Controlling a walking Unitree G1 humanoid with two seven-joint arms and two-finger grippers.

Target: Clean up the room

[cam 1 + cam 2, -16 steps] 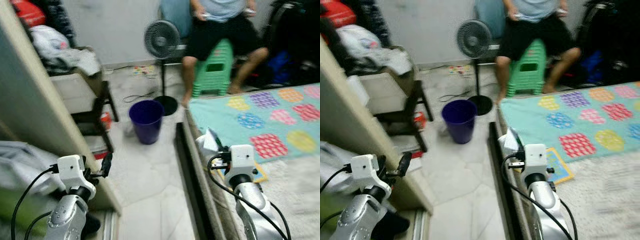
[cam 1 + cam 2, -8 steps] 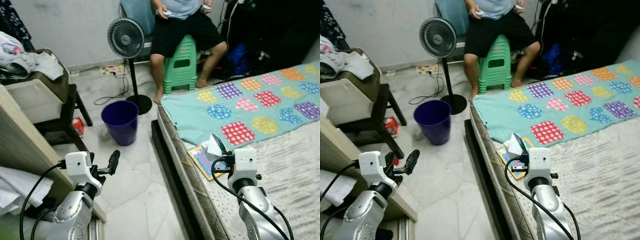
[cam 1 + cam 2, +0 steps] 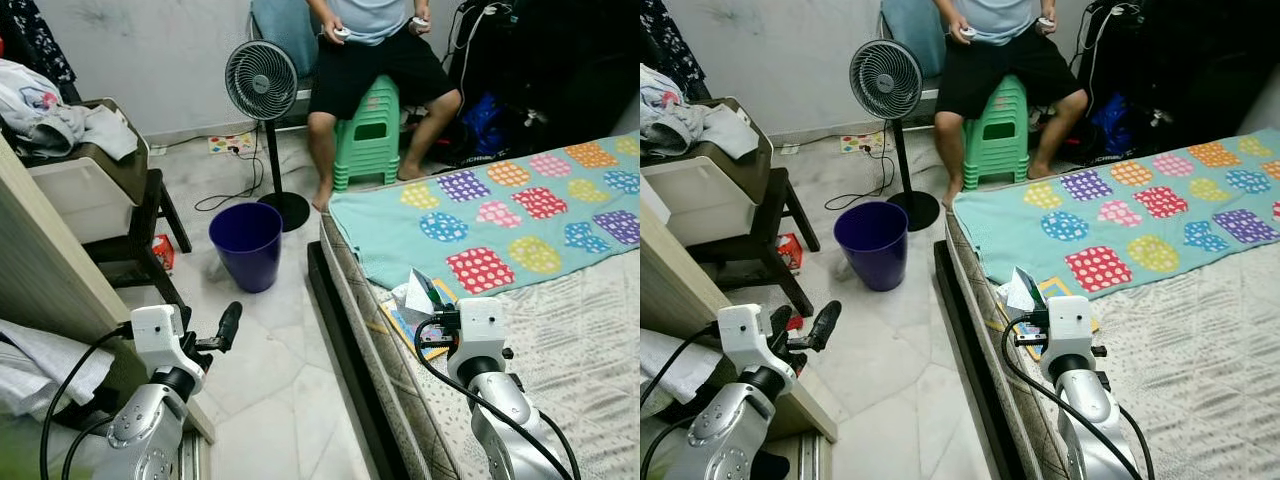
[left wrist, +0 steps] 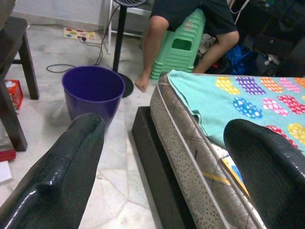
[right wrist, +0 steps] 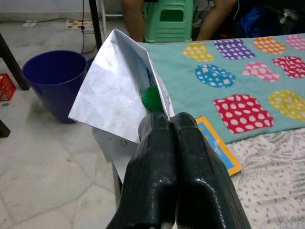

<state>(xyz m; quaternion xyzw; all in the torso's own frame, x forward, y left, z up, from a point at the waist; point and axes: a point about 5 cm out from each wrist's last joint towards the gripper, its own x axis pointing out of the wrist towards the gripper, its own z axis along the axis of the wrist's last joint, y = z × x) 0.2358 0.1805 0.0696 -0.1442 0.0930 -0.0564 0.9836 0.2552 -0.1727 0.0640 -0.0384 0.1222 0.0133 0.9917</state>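
1 wrapper pinched by right gripper.

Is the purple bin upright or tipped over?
Upright: the purple bin stands on the floor with its open mouth facing up.

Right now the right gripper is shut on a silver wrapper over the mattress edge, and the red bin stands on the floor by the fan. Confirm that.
One thing is wrong: the bin is purple, not red, as the left eye view shows. The rest holds: the right gripper is shut on the silver wrapper over the mattress edge, and the bin stands on the floor by the fan.
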